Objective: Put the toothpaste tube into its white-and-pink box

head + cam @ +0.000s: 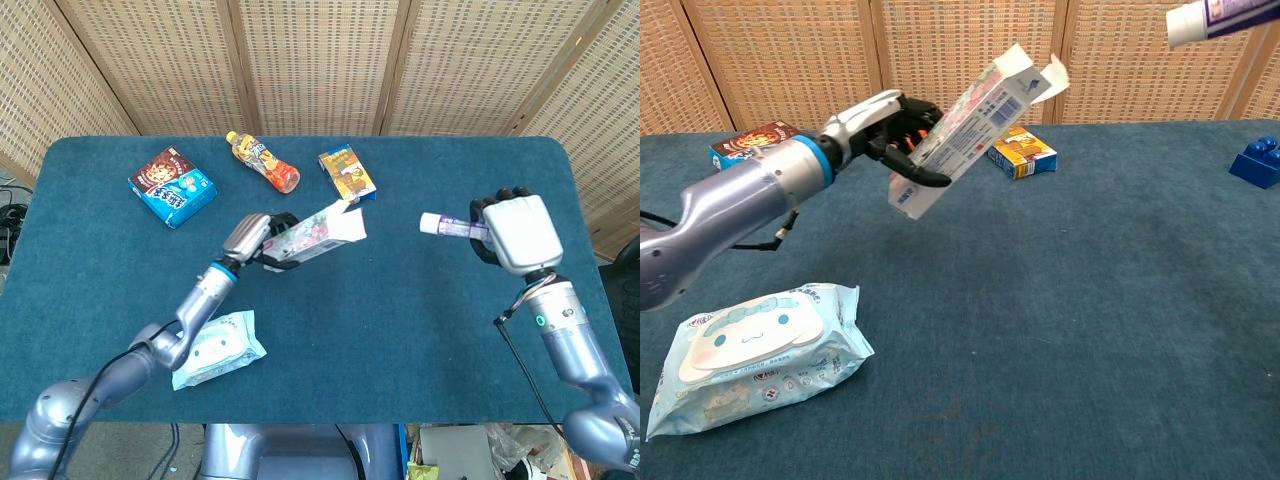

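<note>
Head view gives you one of each item on the teal cloth table: a pale blue soft wipes pack at front left, a blue-and-brown snack box at back left, an orange plastic bottle lying on its side, and a small yellow-and-blue carton; chest view adds a blue toy brick at far right. Your left hand has its fingers wrapped round the white-and-pink cardboard box, lifted off the table, open flaps tilted up toward the right. Your right hand grips the purple-and-white toothpaste tube aloft, white cap pointing left, well apart from the box with nothing between them.
</note>
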`<state>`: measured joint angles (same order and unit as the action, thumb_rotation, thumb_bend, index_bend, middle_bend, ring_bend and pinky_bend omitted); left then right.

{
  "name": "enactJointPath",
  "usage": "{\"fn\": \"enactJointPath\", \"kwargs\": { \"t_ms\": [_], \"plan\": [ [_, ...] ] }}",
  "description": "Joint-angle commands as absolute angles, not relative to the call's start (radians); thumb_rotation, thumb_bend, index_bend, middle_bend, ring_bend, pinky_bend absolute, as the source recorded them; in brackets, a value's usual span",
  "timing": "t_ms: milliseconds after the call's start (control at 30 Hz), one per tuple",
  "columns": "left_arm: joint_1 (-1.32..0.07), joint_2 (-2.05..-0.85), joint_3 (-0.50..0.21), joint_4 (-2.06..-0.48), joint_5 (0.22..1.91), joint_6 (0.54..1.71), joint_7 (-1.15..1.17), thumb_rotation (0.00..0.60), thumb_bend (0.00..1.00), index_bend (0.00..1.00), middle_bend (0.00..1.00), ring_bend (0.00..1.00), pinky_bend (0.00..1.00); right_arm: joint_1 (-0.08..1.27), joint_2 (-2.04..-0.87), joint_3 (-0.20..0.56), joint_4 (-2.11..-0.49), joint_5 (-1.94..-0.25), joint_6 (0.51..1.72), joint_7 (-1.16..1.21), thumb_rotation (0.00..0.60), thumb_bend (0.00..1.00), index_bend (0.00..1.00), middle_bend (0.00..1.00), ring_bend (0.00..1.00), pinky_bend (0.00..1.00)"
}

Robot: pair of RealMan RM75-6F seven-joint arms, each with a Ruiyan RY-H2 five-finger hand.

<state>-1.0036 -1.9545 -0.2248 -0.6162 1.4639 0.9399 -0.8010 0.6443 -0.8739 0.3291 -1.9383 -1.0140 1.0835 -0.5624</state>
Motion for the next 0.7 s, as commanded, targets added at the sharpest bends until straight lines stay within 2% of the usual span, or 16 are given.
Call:
{"fn": "enactJointPath", "kwargs": {
  "t_ms": [33, 300, 700],
  "plan": [
    [-1.045, -1.996, -0.237, -0.57, 1.461, 0.925, -0.811, 0.6, 0.17, 0.6, 0.55, 0.52, 0.5, 0.676, -0.84, 0.347, -1.967, -0.981, 1.075, -0.608, 0.6, 0.6, 0.58, 0.57, 0.42, 0.38],
    [-1.141, -2.062, -0.242, -0.492, 1.47, 0.884, -0.825, 0.6, 0.17, 0.6, 0.55, 0.52, 0.5, 0.749, -0.796, 0.356, -2.01, -0.912, 1.051, -0.706, 0.6, 0.6, 0.59, 0.58, 0.43, 0.38],
    [-1.237, -2.089, -0.272, -0.454, 1.451, 0.88, -0.83, 0.6, 0.17, 0.6, 0.55, 0.52, 0.5, 0.844, -0.796, 0.305, -2.06, -0.861, 1.025, -0.842, 0.6, 0.62, 0.59, 0.58, 0.43, 0.38]
  ]
}}
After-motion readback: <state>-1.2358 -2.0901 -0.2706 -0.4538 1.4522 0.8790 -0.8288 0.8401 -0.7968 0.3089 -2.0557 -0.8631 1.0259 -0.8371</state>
